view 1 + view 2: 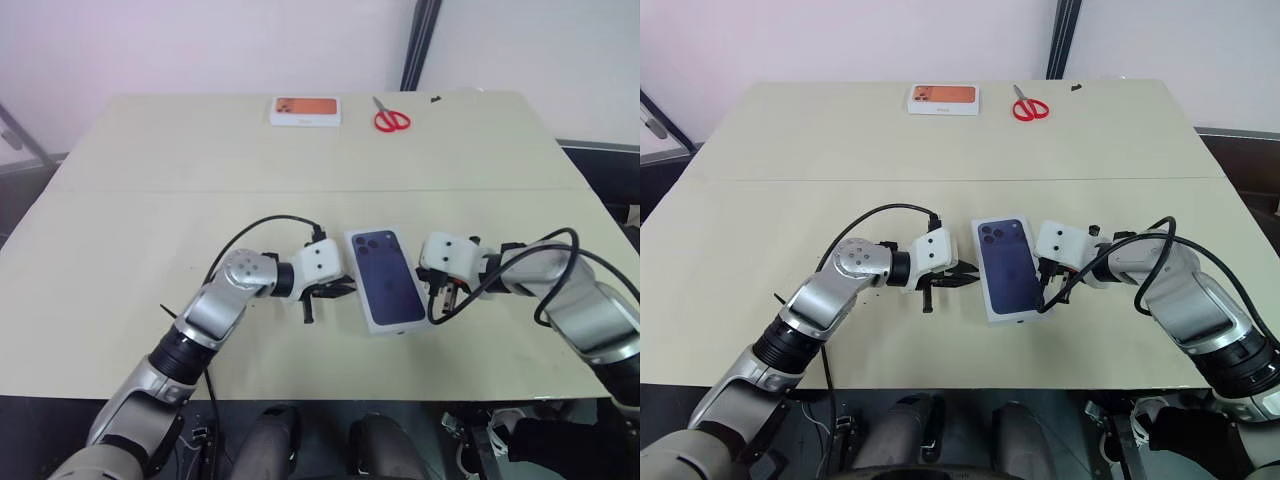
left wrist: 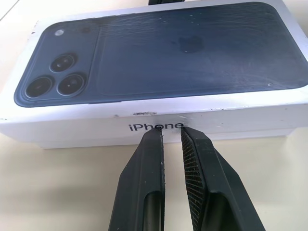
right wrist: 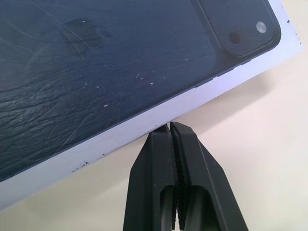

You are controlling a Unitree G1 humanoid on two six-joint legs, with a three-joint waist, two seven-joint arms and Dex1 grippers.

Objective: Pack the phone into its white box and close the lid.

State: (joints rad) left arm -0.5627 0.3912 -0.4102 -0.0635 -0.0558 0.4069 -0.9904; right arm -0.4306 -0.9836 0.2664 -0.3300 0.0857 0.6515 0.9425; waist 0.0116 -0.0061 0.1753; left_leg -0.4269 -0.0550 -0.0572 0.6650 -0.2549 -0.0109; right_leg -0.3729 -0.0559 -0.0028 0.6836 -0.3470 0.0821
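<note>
1. You have the lid point(image 1: 384, 279) seated over the white box, lying flat near the front edge of the table point(image 1: 140, 200), between the two arms; the dark blue phone picture on its top faces up, with the pictured camera cluster at the far end
2. In the left wrist view a thin strip of the white box point(image 2: 163, 140) shows under the lid's long side wall, just below the "iPhone" lettering, so the lid looks pressed nearly all the way down
3. You cannot see the phone itself; the closed package covers whatever is inside
4. Your left end effector point(image 2: 171, 131) points at the lid's left long side, fingertips at or almost at the lettered wall; its fingers point(image 2: 144, 183) stand narrow, a slim gap between them, holding nothing
5. Your right end effector point(image 3: 169, 126) sits at the lid's right long edge, tips right at the white rim; its jaws are pressed together and grip nothing
6. Far across the table, well apart from the package, lies a white box with orange print point(image 1: 305, 110), and to its right red-handled scissors point(image 1: 391, 119)
7. A small dark speck point(image 1: 436, 98) lies near the far edge, right of the scissors
</note>
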